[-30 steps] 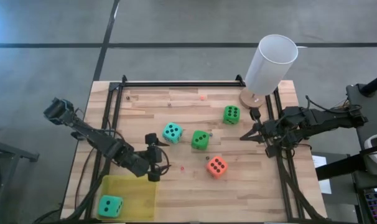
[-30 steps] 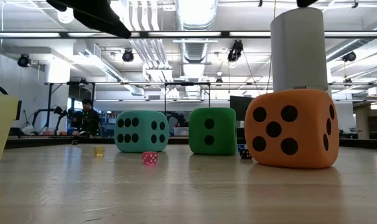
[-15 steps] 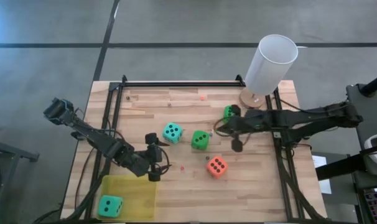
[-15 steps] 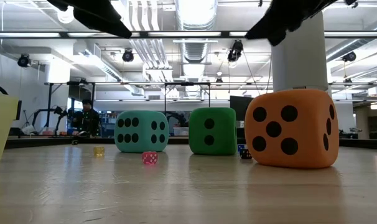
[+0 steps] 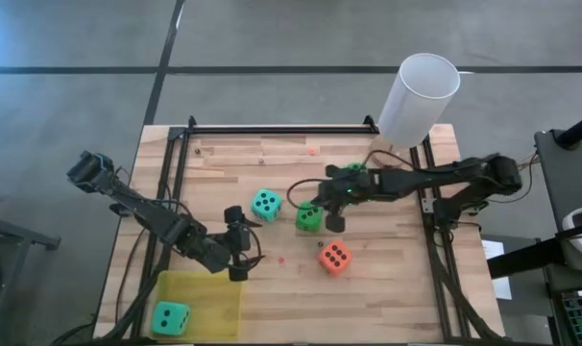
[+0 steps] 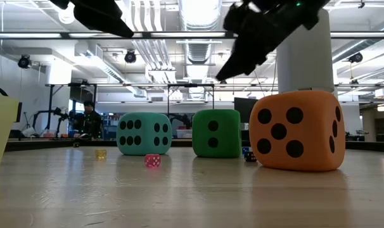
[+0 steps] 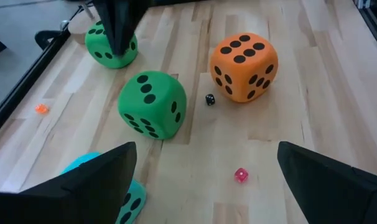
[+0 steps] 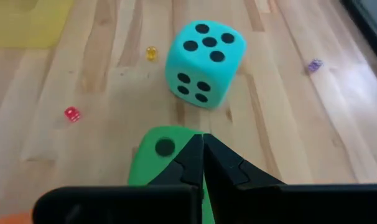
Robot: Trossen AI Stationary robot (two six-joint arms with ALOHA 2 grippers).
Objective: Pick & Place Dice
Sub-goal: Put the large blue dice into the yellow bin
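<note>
Floor: grey concrete [image 5: 70, 106] crossed by dark lines.
Table: light wooden planks [image 5: 272, 154] edged by a black frame.
Ceiling: exposed ducts [image 6: 198, 47] and bright strip lights [image 6: 198, 12].
Far left: a seated person [image 6: 89, 120].

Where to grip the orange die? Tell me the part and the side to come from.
Take the orange die across two opposite flat side faces, coming straight down from above. It sits flat and apart from the green die, so both sides look free. The right gripper, shut, would probably have to open first.
</note>
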